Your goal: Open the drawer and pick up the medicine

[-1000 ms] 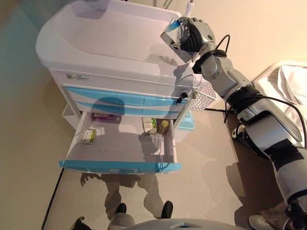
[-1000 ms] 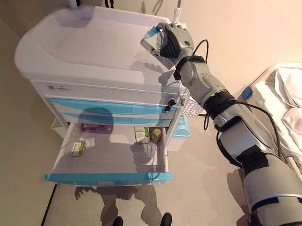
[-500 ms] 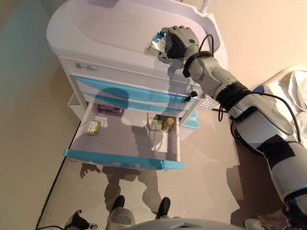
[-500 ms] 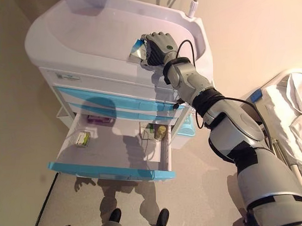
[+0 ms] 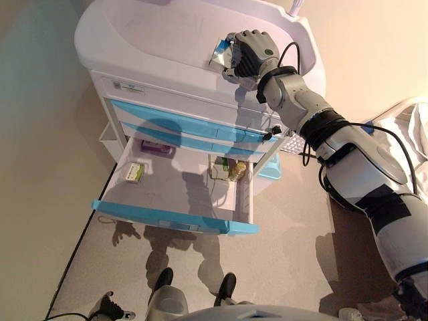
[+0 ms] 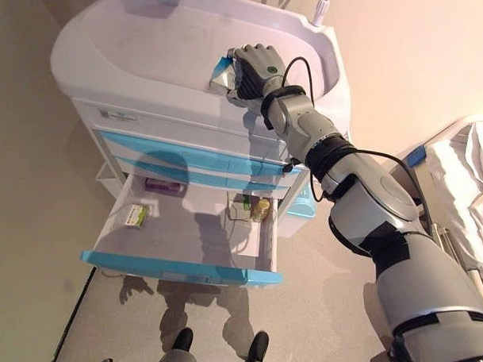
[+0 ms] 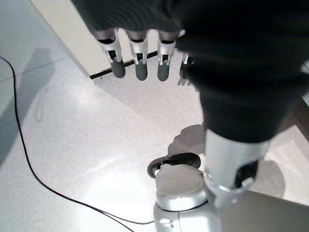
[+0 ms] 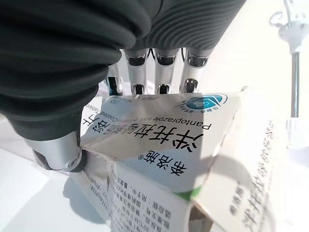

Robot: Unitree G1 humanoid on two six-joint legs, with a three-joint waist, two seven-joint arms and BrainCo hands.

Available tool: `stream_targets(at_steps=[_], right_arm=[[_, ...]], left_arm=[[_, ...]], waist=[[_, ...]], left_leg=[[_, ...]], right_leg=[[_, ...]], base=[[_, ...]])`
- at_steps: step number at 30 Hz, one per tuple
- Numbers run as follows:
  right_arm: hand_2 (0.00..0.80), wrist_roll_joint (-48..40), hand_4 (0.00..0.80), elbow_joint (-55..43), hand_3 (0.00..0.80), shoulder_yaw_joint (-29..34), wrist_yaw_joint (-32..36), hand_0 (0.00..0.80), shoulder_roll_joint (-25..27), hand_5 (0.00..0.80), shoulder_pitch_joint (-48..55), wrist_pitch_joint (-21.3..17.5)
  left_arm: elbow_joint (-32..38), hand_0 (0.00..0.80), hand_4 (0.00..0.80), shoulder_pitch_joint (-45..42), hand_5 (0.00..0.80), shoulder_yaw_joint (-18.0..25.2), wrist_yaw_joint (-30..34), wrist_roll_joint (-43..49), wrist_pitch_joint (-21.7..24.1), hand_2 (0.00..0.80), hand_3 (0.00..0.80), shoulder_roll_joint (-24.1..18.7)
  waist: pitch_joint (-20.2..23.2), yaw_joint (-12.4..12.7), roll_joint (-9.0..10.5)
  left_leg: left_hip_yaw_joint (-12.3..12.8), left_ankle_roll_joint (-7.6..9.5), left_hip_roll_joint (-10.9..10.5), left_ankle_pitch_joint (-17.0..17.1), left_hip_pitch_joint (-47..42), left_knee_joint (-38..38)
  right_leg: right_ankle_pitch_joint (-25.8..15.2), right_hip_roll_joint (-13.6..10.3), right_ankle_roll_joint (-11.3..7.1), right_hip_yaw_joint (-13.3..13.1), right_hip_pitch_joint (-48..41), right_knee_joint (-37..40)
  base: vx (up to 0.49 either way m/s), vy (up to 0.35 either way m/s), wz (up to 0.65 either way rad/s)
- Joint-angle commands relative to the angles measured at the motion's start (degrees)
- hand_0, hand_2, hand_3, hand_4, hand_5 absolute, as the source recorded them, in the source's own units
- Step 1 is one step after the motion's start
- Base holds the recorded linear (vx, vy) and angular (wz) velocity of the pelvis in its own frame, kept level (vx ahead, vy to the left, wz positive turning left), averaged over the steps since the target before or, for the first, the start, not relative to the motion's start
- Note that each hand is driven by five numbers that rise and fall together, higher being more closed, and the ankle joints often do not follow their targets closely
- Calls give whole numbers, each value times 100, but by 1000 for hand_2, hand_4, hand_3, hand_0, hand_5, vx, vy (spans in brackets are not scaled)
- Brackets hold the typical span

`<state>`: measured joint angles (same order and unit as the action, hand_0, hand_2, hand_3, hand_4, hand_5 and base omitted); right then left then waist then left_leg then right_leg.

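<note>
My right hand (image 5: 249,55) is shut on a white and blue medicine box (image 8: 193,159) and holds it just over the top of the white cart (image 5: 154,37), near its right side. The box (image 6: 222,73) looks crumpled in the fingers (image 8: 165,72). The cart's lowest blue-fronted drawer (image 5: 175,217) stands pulled open. Inside it lie a green and white box (image 5: 134,173), a purple box (image 5: 155,147) and, at the back right, a small box with an amber bottle (image 5: 237,172). My left hand (image 7: 145,60) hangs over the floor with straight fingers, holding nothing.
Two closed blue-fronted drawers (image 5: 187,127) sit above the open one. A white basket (image 5: 291,142) hangs on the cart's right side. A bed with white sheets (image 6: 471,173) stands at the right. A wall (image 5: 33,134) is close on the left.
The camera has shifted a little. My right hand with the medicine box has sunk slightly closer to the cart's top. The drawer stays open.
</note>
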<state>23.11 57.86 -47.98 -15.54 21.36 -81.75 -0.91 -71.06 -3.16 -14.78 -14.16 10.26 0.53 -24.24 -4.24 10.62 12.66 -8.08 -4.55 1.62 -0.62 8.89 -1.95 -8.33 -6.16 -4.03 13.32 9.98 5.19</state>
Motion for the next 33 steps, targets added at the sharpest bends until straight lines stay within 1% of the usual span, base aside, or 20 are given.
stream_targets(at_steps=[1, 12, 22, 33], right_arm=[[800, 204, 800, 777, 800, -201, -67, 800, 80, 800, -677, 80], [800, 164, 800, 1034, 800, -228, -166, 800, 268, 800, -889, 173], [800, 83, 800, 1126, 800, -221, -231, 800, 405, 800, -989, 207], [800, 138, 800, 1249, 800, -249, -290, 800, 522, 800, -1064, 263]], left_arm=[[-190, 0, 0, 367, 0, -156, -121, -166, 50, 0, 0, -208], [-132, 0, 0, 524, 0, -304, -139, -247, 64, 0, 0, -200], [-99, 0, 0, 593, 0, -353, -166, -314, 76, 0, 0, -183], [4, 0, 0, 716, 0, -501, -175, -379, 105, 0, 0, -165]], waist=[[-326, 247, 48], [-460, 271, -48], [-554, 249, -146], [-685, 218, -344]], left_leg=[[-59, 322, -351, 262, 182, 251], [-169, 321, -393, 320, 378, 204], [-238, 329, -444, 314, 498, 130], [-259, 325, -466, 381, 659, 127]], right_leg=[[208, -205, -572, -28, -334, -186], [200, -239, -577, 49, -227, -198], [213, -273, -567, 86, -171, -219], [181, -312, -571, 74, -20, -229]], base=[[-7, 8, 5], [-2, 3, 8], [3, 0, 6], [0, 0, 0]])
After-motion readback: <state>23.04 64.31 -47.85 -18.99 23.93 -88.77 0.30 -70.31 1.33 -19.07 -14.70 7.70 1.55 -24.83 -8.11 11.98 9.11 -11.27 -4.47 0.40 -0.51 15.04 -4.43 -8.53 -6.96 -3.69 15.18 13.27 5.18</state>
